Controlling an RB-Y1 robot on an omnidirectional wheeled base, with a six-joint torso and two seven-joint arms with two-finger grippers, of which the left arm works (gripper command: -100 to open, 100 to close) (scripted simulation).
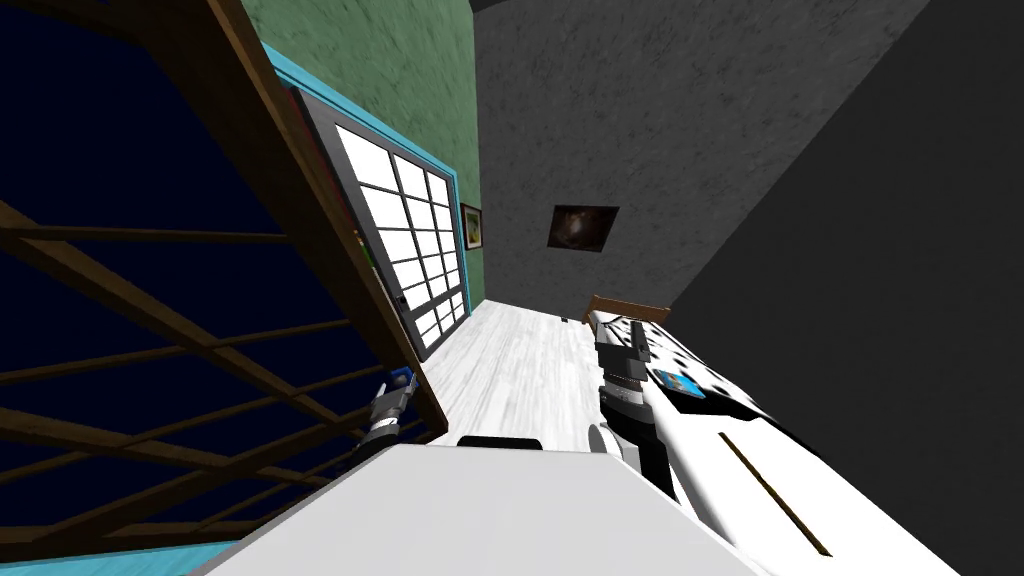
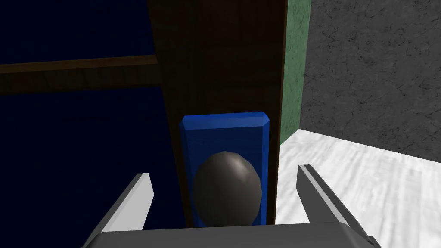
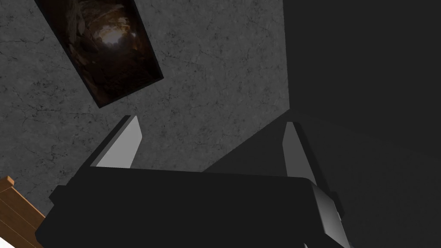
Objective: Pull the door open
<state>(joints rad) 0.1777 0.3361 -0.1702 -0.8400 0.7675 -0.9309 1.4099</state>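
Best bet is closing the wide-open left jaws squarely on the dark grey round knob [image 2: 227, 187] before tugging, since it sits right between them at 12 o'clock, on a blue rectangular plate [image 2: 224, 129] by the edge of the dark brown wooden door [image 2: 219, 64]; right jaws idle, spread too.

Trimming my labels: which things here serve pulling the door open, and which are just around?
Job: brown door, its dark knob, blue plate, open left gripper straddling the knob.
Around: white-paned window, dark wall picture, small framed picture, right gripper.
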